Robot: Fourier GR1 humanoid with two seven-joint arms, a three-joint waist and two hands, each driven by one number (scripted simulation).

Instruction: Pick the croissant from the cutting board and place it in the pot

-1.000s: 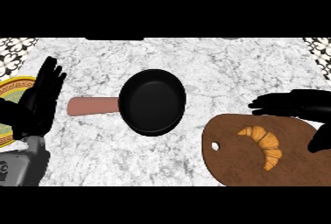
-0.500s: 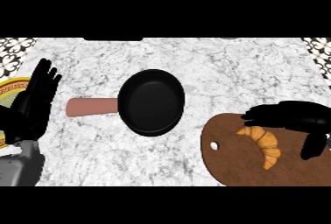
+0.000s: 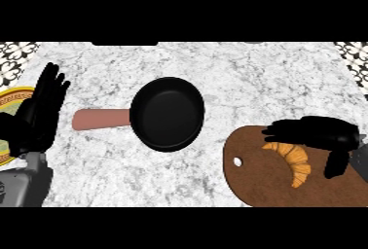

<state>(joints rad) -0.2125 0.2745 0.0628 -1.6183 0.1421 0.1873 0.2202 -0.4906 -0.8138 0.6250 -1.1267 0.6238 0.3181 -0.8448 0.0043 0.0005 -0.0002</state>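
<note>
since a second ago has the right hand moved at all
Yes. The right hand has shifted slightly leftward over the cutting board, its fingers now just above the croissant's upper end.

Left hand (image 3: 39, 114): matte black all over, long slim fingers, no markings visible. Below it a grey forearm (image 3: 25, 182), boxy, with a darker grey panel near the lower left edge. Right hand (image 3: 316, 133): same black, thick rounded fingers and thumb. A small bit of grey forearm shows at the right edge.
</note>
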